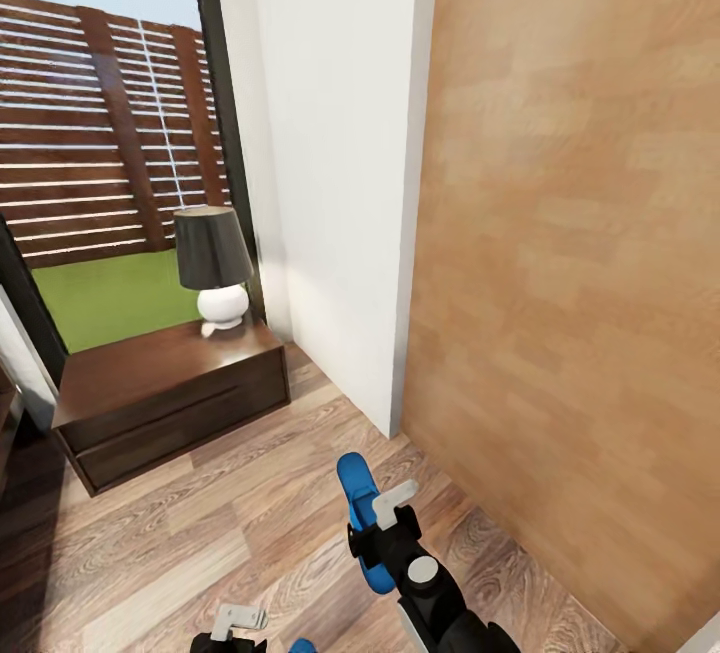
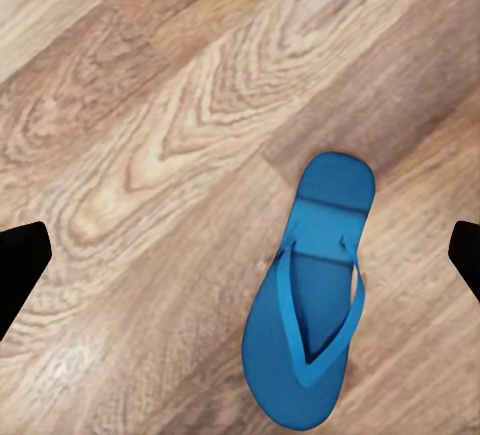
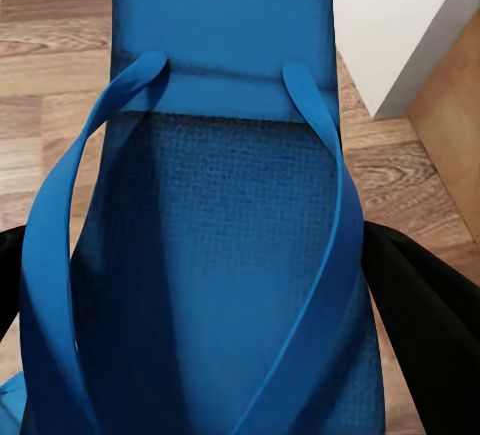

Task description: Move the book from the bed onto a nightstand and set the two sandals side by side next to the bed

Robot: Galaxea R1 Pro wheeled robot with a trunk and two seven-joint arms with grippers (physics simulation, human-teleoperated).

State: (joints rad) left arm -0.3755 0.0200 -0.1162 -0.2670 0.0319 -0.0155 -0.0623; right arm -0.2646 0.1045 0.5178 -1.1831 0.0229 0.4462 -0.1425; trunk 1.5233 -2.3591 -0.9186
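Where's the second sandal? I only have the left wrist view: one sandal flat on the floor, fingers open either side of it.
Observer: In the right gripper, which is shut on the second sandal.
Operator: Any nightstand close?
Observer: Yes, a nightstand stands ahead and to the left in the head view.
Operator: Anything on it?
Observer: A lamp with a black shade and a white base.
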